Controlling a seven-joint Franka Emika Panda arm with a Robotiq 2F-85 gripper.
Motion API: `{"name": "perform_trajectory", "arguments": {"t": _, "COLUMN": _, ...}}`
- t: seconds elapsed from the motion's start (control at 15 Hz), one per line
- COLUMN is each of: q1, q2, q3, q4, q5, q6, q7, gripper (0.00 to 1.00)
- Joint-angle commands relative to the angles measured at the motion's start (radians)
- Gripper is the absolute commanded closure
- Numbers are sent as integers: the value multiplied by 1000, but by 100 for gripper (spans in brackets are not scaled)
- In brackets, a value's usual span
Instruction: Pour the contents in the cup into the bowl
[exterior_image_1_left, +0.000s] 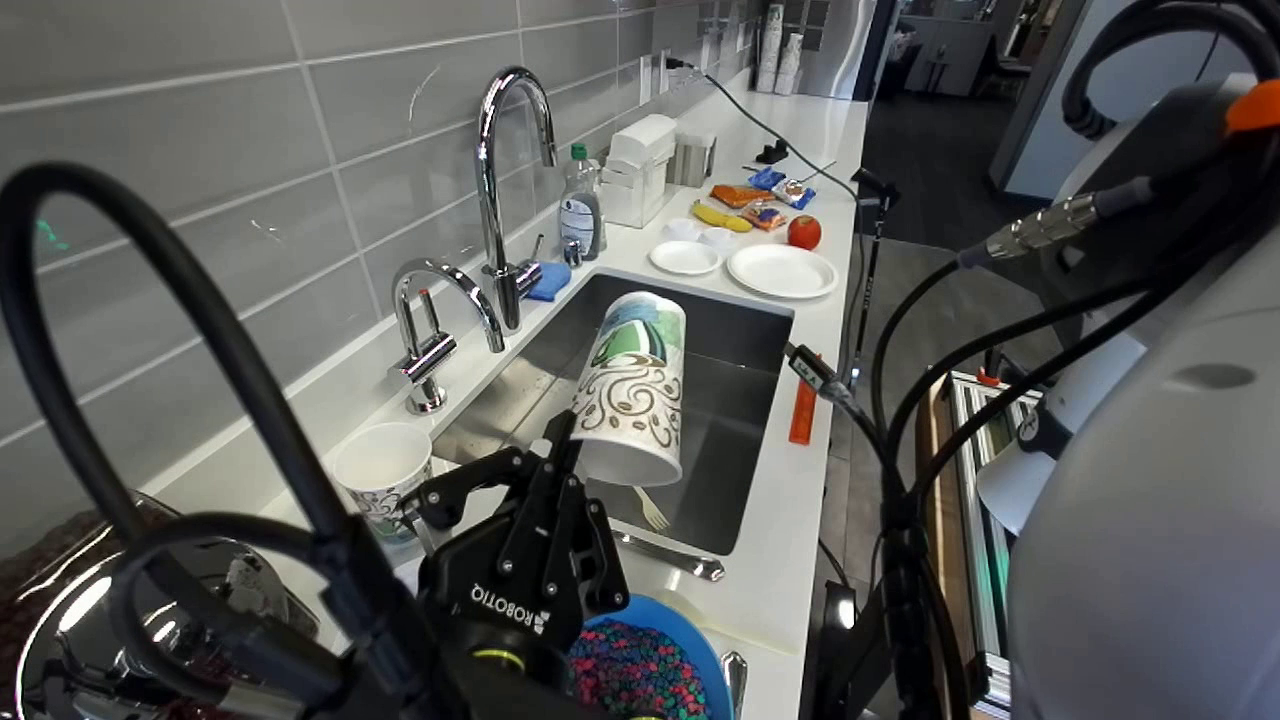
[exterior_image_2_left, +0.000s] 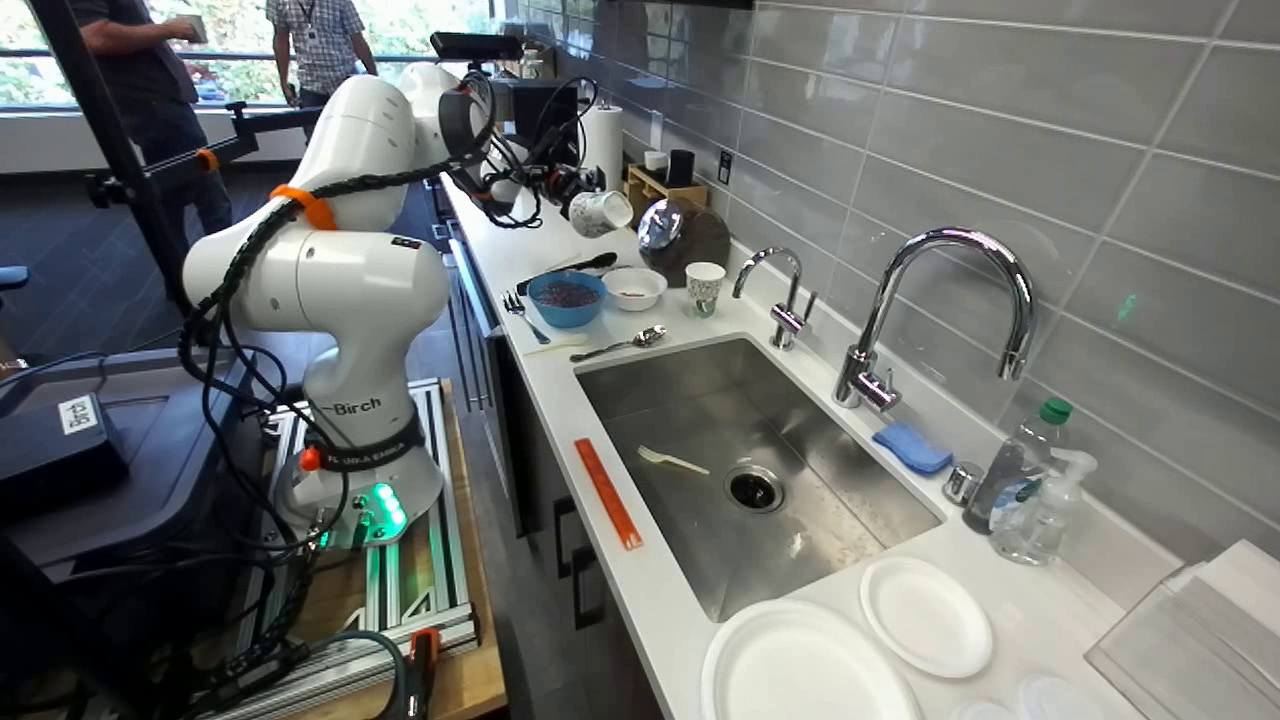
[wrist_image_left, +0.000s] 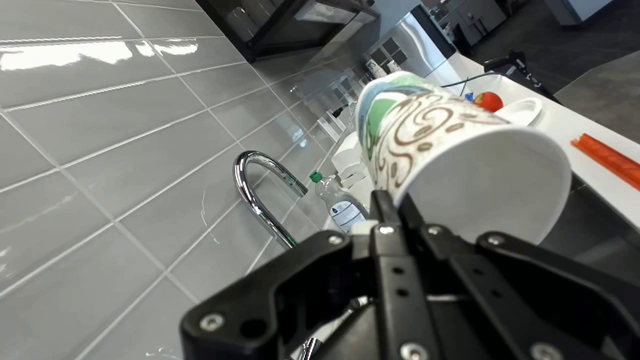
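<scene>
I have the black Robotiq gripper (wrist_image_left: 397, 202) clamped on the white paper cup with brown swirls and green-blue print (exterior_image_1_left: 632, 395); its fingers (wrist_image_left: 383, 211) sit close together, the cup's wall pinched between them by the rim. The cup hangs in the air, tilted, base up and mouth down, and what I see of its inside is white.

In an exterior view, the round blue bowl (exterior_image_2_left: 568, 316), holding many small red, blue and dark pieces (exterior_image_1_left: 640, 665), stands near the front edge of the white worktop (exterior_image_2_left: 555, 395). The round white bowl (exterior_image_2_left: 637, 303) is just beside it, on the wall-edge side. From these angles I can't fairly say which bowl the cup's mouth is over.

A second printed paper cup (exterior_image_2_left: 703, 290) stands upright toward the wall edge. A metal fork (exterior_image_2_left: 526, 320) lies near the front edge, and a flat orange-red strip (exterior_image_2_left: 608, 495) lies along that edge, beside the steel sink (exterior_image_2_left: 730, 420).
</scene>
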Motion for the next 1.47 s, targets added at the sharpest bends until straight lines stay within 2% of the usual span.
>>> {"name": "perform_trajectory", "arguments": {"t": 0.0, "q1": 27, "q2": 48, "q3": -60, "q4": 61, "q5": 35, "q6": 0, "q7": -55, "gripper": 99}}
{"name": "perform_trajectory", "arguments": {"t": 0.4, "q1": 39, "q2": 67, "q3": -101, "q4": 86, "q5": 47, "q6": 0, "q7": -87, "gripper": 99}}
{"name": "perform_trajectory", "arguments": {"t": 0.87, "q1": 19, "q2": 53, "q3": -118, "q4": 105, "q5": 81, "q6": 0, "q7": -124, "gripper": 99}}
{"name": "perform_trajectory", "arguments": {"t": 1.4, "q1": -50, "q2": 35, "q3": -84, "q4": 116, "q5": 102, "q6": 15, "q7": -177, "gripper": 99}}
